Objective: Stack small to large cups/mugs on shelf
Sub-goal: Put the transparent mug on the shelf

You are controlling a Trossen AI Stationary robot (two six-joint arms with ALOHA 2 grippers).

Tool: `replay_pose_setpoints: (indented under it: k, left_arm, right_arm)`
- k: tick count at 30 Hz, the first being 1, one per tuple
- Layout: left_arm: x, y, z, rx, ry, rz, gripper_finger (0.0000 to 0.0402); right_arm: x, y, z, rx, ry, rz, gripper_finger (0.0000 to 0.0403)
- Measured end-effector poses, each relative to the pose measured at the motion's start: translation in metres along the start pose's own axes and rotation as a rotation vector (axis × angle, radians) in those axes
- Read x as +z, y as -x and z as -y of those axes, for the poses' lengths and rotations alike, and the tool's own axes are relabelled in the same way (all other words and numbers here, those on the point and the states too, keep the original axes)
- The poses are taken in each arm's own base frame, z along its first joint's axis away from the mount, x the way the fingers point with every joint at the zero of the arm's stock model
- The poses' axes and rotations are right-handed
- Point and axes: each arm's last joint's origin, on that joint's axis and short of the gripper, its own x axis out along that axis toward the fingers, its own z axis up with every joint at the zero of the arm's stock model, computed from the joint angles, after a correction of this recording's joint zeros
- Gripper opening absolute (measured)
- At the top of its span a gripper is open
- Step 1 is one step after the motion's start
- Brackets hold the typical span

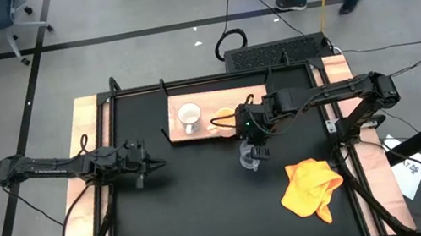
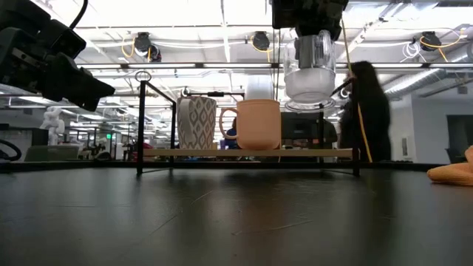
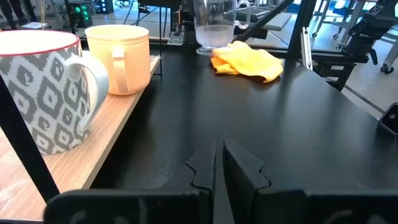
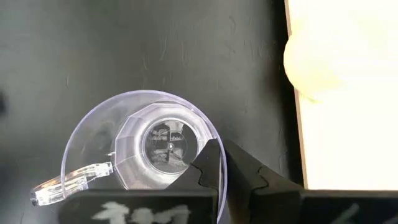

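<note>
Shelf (image 2: 244,153) holds two empty mugs; right claw (image 4: 222,163) grips empty glass cup (image 4: 146,146) aloft; left claw (image 3: 219,163) shut.

Counts, placed relative to shelf (image 1: 196,133). Shelves: one. Mugs on shelf: two – white patterned mug (image 1: 189,117), orange-yellow mug (image 1: 226,119). Glass cups: one, clear glass cup (image 1: 250,157), off shelf, in front of its right end, raised above tabletop. Yellow cloths: one (image 1: 312,187), well right of shelf. Robot arms: two. People: one, behind shelf (image 2: 367,111).
</note>
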Motion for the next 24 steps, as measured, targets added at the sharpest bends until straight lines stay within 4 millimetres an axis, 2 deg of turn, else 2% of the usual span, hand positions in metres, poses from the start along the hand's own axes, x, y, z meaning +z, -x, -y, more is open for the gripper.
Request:
replay_pose_setpoints:
  k: [12, 24]
  left_arm:
    - [0.0, 0.0, 0.0, 0.001, -0.002, -0.002, 0.0033]
    - [0.0, 0.0, 0.0, 0.0, -0.004, -0.003, 0.0033]
  right_arm:
    - [-0.001, 0.0, 0.001, -0.04, 0.039, -0.004, 0.0]
    - [0.001, 0.003, 0.03, -0.11, 0.03, -0.012, 0.0]
